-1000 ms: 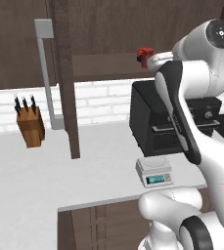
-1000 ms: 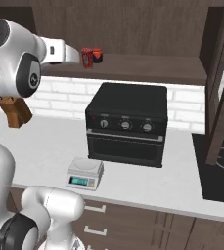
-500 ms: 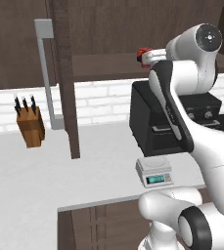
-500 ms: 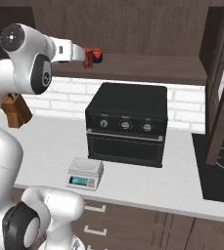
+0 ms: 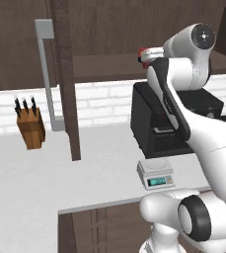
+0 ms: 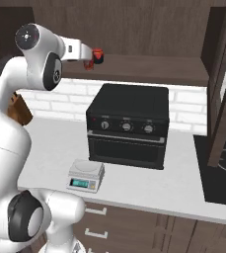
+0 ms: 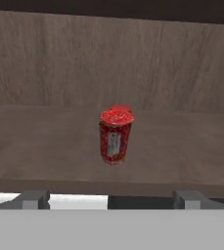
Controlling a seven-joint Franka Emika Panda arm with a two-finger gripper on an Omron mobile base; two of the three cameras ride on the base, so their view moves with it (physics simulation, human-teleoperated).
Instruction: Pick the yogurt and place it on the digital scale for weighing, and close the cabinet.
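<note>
So the arm is reaching way up to the open cabinet [image 6: 149,29], with the gripper [image 7: 108,199] lined up in front of the shelf [image 7: 45,141] and its fingers spread wide with nothing between them. In the hand view the fingertips [image 7: 33,197] sit at the near edge of the shelf, one on each side, and the yogurt [image 7: 116,135] stands upright a bit farther in, roughly centred between them but not touching either. It's a small red cup with a wider round lid and a pale label on the front. From the right base view the yogurt [image 6: 98,55] shows just past the end of the hand, on the shelf above the black oven [image 6: 128,125]. The cabinet door [image 5: 65,79] hangs open on the left, with its long grey bar handle [image 5: 48,74] facing out, and another door [image 6: 225,84] stands open on the right. Down on the counter [image 5: 45,188], the digital scale [image 5: 156,173] sits at the near edge just in front of the oven, teal display lit and nothing on its platform. A knife block [image 5: 30,126] stands far left against the white brick wall [image 5: 99,101].
</note>
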